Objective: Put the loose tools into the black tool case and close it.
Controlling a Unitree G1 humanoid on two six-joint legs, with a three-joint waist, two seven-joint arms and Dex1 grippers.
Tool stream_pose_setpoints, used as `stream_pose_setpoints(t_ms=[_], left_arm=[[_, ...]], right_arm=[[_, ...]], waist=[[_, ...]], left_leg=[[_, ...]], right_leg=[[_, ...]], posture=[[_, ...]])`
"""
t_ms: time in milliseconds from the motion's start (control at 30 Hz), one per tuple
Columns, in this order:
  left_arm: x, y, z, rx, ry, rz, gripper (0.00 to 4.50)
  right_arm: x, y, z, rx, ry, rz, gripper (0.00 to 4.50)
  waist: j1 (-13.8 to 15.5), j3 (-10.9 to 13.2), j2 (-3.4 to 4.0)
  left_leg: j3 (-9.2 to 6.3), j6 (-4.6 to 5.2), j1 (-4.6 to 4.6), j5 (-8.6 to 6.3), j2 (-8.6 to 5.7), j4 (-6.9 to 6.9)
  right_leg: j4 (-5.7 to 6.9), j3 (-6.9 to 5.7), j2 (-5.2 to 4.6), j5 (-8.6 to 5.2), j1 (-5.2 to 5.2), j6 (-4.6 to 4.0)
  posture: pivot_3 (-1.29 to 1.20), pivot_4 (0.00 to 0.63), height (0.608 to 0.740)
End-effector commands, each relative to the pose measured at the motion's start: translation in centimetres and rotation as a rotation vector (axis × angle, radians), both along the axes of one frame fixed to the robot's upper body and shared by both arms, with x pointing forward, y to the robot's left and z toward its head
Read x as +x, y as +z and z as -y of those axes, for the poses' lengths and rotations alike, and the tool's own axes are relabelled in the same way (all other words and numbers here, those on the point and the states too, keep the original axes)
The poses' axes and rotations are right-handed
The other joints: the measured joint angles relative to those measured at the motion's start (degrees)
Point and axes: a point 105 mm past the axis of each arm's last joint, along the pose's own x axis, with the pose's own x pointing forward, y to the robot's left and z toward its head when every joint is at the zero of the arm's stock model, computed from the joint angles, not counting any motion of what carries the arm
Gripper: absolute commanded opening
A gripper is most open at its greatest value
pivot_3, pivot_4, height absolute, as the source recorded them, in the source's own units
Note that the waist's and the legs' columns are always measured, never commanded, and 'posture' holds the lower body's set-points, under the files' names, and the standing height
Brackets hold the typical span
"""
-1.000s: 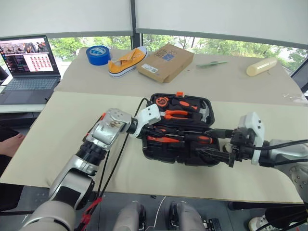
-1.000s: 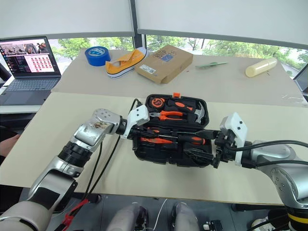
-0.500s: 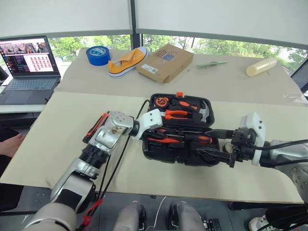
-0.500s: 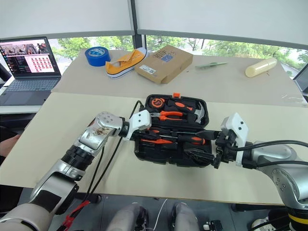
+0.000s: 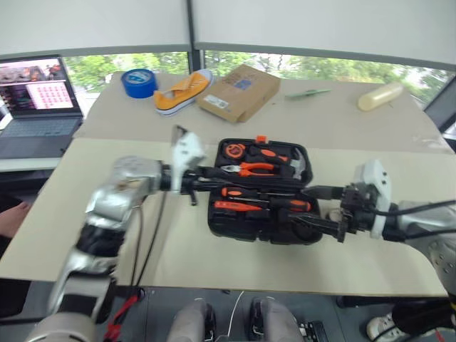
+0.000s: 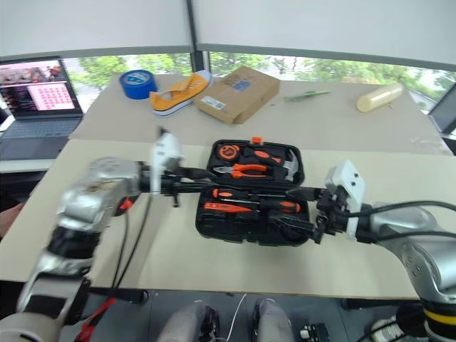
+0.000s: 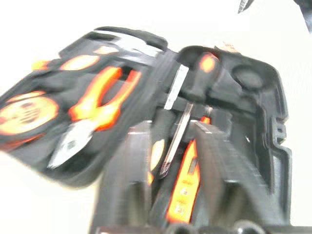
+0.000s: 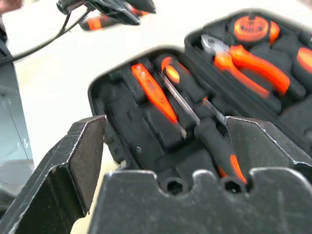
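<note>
Head view: left claw [image 5: 191, 187] now off case [image 5: 260, 192].

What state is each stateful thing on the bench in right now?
black tool case: open, lying flat, tools in slots.
laptop: open, screen lit.
left gripper: beside case's left edge, holding nothing visible.
right gripper: open, at case's right end.

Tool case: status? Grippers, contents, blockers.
Left gripper at the case's left edge, nothing visibly gripped. Right gripper open at its right end, empty. Black tool case open, screwdrivers and pliers seated. Both grippers across the lid's path.
</note>
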Motion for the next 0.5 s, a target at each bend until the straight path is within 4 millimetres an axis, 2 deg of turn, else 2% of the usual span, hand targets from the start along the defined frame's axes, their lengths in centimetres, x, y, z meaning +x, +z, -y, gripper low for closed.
stream_pose_setpoints(t_ms=[33, 133, 200, 367, 400, 500], left_arm=[[-1.3, 0.9, -5.0, -0.011, 0.243, 0.007, 3.20], [-3.0, -1.1, -12.2, 0.035, 0.583, -0.048, 4.35], [-4.0, -1.9, -14.3, 0.079, 0.675, -0.058, 4.47], [-4.1, -2.9, -16.9, 0.093, 0.771, -0.091, 4.47], [-3.9, -3.0, -17.0, 0.087, 0.771, -0.100, 4.47], [-2.7, -2.9, -15.7, 0.089, 0.709, -0.107, 4.47]], right_arm=[[0.0, 1.3, -0.9, 0.002, 0.077, 0.047, 4.50], [0.4, 1.9, -1.8, 0.009, 0.139, 0.056, 4.50], [0.5, 2.0, -2.2, 0.010, 0.170, 0.053, 4.50], [0.6, 2.0, -2.8, -0.001, 0.221, 0.049, 4.50], [0.6, 2.0, -2.9, -0.001, 0.227, 0.048, 4.50], [0.5, 2.1, -3.2, -0.001, 0.240, 0.048, 4.50]], waist=[[0.0, 0.0, 0.00], [0.2, 0.0, 0.00], [0.2, 0.0, -0.01], [1.9, 0.0, -0.03], [2.0, 0.0, -0.03], [1.9, 0.0, -0.03]], left_leg=[[-0.02, -0.02, 0.04, 0.01, 0.00, -0.02], [-0.03, -0.07, 0.03, 0.01, 0.01, -0.04], [-0.03, -0.07, 0.03, 0.00, 0.01, -0.04], [-0.10, -0.16, -0.02, -0.08, -0.05, -0.03], [-0.10, -0.42, -0.02, -0.23, -0.06, -0.03], [-0.08, -0.37, -0.04, -0.21, -0.08, -0.03]], right_leg=[[0.01, 0.03, 0.03, -0.02, 0.03, 0.03], [0.00, 0.21, 0.16, -0.04, 0.01, 0.05], [-0.02, 0.27, 0.13, -0.04, 0.01, 0.06], [-0.05, 0.37, -0.17, -0.05, 0.02, 0.06], [-0.06, 0.39, -0.18, -0.05, 0.01, 0.06], [-0.04, 0.40, -0.19, -0.04, 0.00, 0.06]], posture=[[0.00, 0.150, 0.731], [0.00, 0.150, 0.731], [0.00, 0.150, 0.731], [0.00, 0.150, 0.731], [0.00, 0.150, 0.731], [0.00, 0.150, 0.731]])
